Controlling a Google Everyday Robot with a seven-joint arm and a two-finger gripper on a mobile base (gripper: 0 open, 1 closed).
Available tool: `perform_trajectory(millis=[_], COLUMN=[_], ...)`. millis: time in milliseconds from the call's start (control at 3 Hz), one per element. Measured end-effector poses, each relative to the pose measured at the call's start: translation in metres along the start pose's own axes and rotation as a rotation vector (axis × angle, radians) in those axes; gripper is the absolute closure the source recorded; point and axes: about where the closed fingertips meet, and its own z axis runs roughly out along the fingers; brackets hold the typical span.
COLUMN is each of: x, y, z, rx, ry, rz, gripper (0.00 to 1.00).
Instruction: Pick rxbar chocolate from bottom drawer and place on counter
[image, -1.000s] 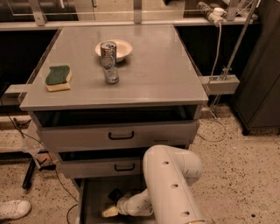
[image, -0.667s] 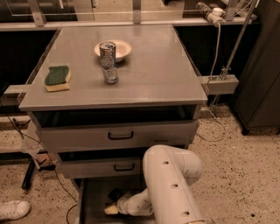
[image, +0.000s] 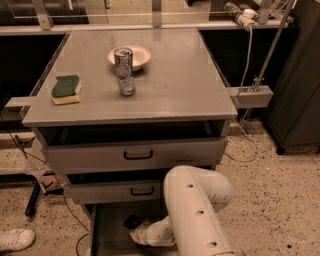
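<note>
The bottom drawer (image: 109, 234) is pulled open under the cabinet, and its grey floor shows at the bottom of the camera view. A small black flat thing, which looks like the rxbar chocolate (image: 131, 221), lies on that floor. My gripper (image: 136, 234) reaches down into the drawer from the right, with its pale tip right beside the bar. My white arm (image: 196, 210) hides the drawer's right half. The counter (image: 172, 87) is the grey cabinet top above.
On the counter stand a can (image: 123, 57), a white bowl (image: 139, 52) and a green-and-yellow sponge (image: 66, 89). The two upper drawers (image: 135, 155) stand slightly open. A white shoe (image: 15, 239) and cables lie on the floor at the left.
My gripper's tip has edged slightly right and toward the back of the drawer, closer to the black bar. Nothing on the counter has moved.
</note>
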Motion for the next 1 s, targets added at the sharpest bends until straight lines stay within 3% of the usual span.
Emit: perform_trajectory(millis=[333, 667, 1000], x=[0.0000, -0.0004, -0.0058], y=[0.0000, 0.0001, 0.0014], z=[0.0000, -0.0005, -0.0067], rx=[0.000, 0.000, 0.000], ry=[0.000, 0.000, 0.000], rz=[0.000, 0.000, 0.000], gripper=[0.90, 1.00, 1.00])
